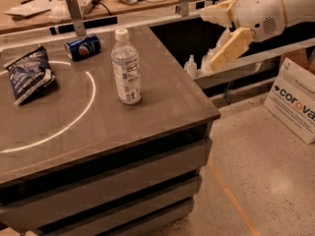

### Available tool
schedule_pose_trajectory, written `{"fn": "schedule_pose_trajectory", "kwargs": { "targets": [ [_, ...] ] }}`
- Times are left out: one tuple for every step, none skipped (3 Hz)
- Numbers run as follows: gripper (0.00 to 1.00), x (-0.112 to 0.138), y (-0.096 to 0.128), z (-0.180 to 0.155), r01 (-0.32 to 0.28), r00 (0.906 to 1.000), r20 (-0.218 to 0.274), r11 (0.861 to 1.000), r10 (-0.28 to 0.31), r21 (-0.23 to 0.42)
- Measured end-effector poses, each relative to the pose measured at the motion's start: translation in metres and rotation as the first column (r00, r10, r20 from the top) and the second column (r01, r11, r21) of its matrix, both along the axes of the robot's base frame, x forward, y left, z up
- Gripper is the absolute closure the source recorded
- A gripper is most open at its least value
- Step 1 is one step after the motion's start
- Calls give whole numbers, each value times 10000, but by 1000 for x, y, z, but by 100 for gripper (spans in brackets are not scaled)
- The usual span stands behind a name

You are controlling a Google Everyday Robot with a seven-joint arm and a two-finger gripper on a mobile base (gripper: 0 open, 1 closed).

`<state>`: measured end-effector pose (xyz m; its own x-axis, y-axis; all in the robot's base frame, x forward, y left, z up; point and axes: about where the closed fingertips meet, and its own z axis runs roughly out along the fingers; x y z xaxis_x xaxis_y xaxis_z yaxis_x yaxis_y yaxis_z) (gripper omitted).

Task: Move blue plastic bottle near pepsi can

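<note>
The white arm (280,6) comes in from the right edge at about two o'clock in the view, its rounded wrist housing pointing toward nine o'clock. At its end the gripper (209,39) hangs in the air, touching nothing. Its two tan fingers (231,45) are spread apart, one lying level toward nine o'clock, the other slanting toward seven o'clock.

Table (162,100) bears bottle (126,68), can (82,46), chip bag (29,73); gripper (211,38) hangs beside it.
</note>
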<state>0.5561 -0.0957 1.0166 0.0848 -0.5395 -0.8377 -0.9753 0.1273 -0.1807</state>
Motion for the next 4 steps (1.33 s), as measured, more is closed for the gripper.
{"fn": "schedule_pose_trajectory", "kwargs": {
  "targets": [
    [0,12,20,-26,-743,9951,-599,9942,790,772],
    [0,12,20,-26,-743,9951,-600,9942,790,772],
    [0,6,28,-43,-727,9928,-912,9957,778,578],
    [0,11,55,-76,-740,9925,-911,9935,818,859]
  ]
}}
